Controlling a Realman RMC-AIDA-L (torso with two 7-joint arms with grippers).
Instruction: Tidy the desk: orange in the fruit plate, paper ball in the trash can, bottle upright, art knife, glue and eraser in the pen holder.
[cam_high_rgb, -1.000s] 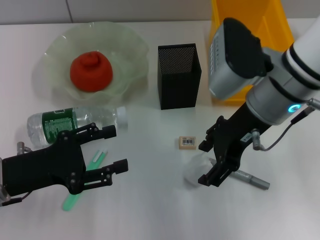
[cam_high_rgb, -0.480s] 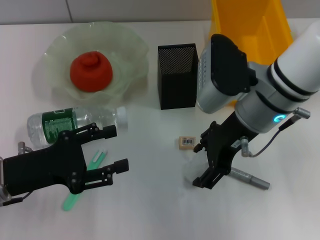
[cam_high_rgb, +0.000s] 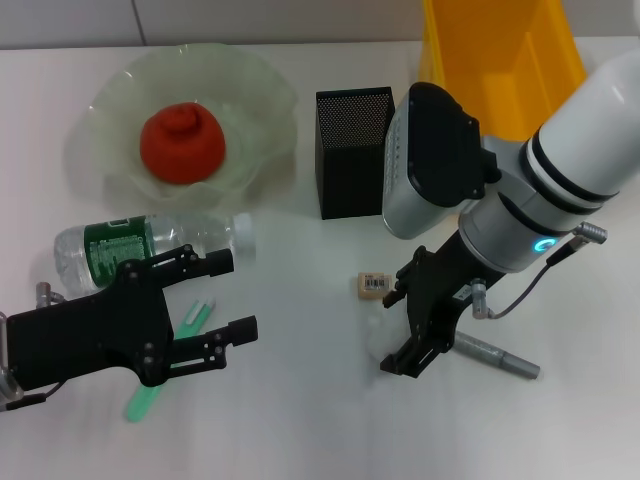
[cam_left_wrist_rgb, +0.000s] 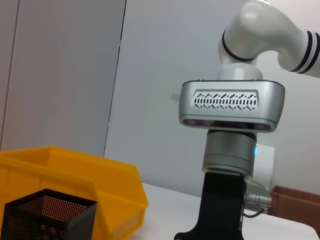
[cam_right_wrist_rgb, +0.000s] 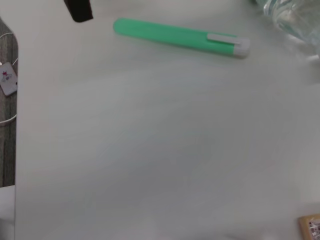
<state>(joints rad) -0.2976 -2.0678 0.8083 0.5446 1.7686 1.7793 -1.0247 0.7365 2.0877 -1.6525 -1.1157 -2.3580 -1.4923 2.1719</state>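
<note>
The orange (cam_high_rgb: 181, 144) is seen lying in the pale-green fruit plate (cam_high_rgb: 255, 88) at the far left of the white desk (cam_high_rgb: 300, 420). The bottle (cam_high_rgb: 140, 247) is found on its side just near of the plate, its white cap pointing right. The black mesh pen holder (cam_high_rgb: 358, 152) stands upright at the far centre, and the yellow trash can (cam_high_rgb: 503, 50) is placed to its right at the far edge. The eraser (cam_high_rgb: 373, 284), with its barcode sticker up, lies on the desk near of the pen holder. The right gripper (cam_high_rgb: 408, 322) is lowered over the spot just near of the eraser, where a faint white shape, taken to be the paper ball (cam_high_rgb: 380, 335), is partly hidden between its black fingers; the fingers are set apart around it, but whether it is actually pinched cannot be told. A grey pen-like tool, possibly the art knife (cam_high_rgb: 497, 356), lies on the desk just right of that gripper. The left gripper (cam_high_rgb: 222, 297) is held well above the desk at the near left, its fingers spread wide with nothing between them, near of the bottle. A green stick with a pale cap (cam_right_wrist_rgb: 175, 36), perhaps the glue, lies on the desk partly under that gripper.
</note>
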